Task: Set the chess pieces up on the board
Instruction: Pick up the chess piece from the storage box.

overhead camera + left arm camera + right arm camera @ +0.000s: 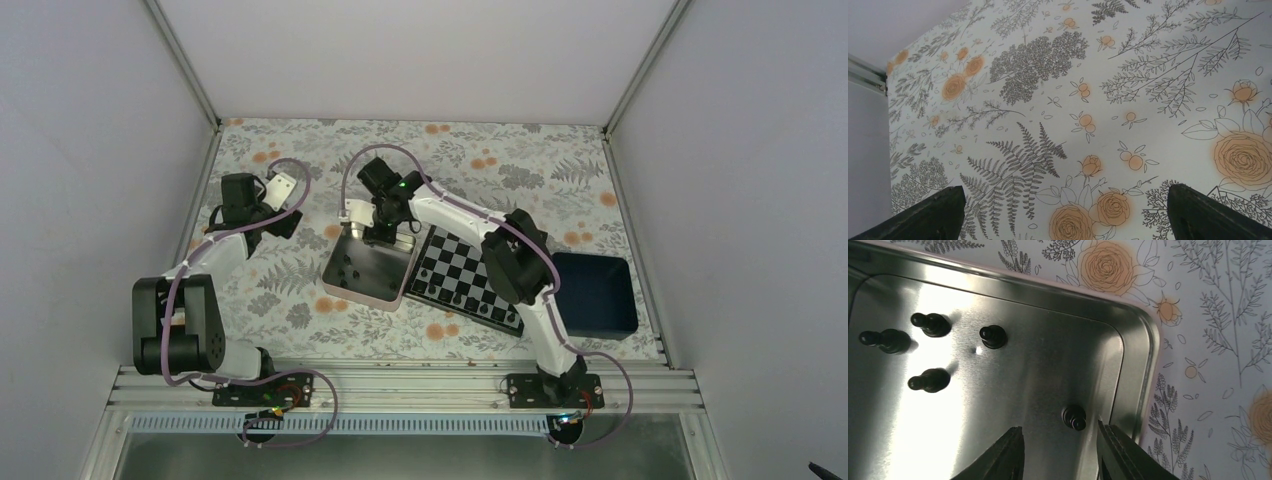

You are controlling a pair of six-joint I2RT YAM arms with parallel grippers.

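Right gripper [1059,429] low over tin [1142,365], fingers parted, grasping nothing. Five black chess pieces [930,380] in tin, one just ahead of fingertips near corner. Board [465,272] just right of tin. Left gripper [1065,190] spread wide, empty, above floral cloth [1058,100].

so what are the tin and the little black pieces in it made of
The tin looks like bare metal with a shiny brushed finish: bright glare and blurred reflections across its floor. The black pieces look like glossy moulded plastic, going by small highlights on them, though painted wood can't be ruled out.
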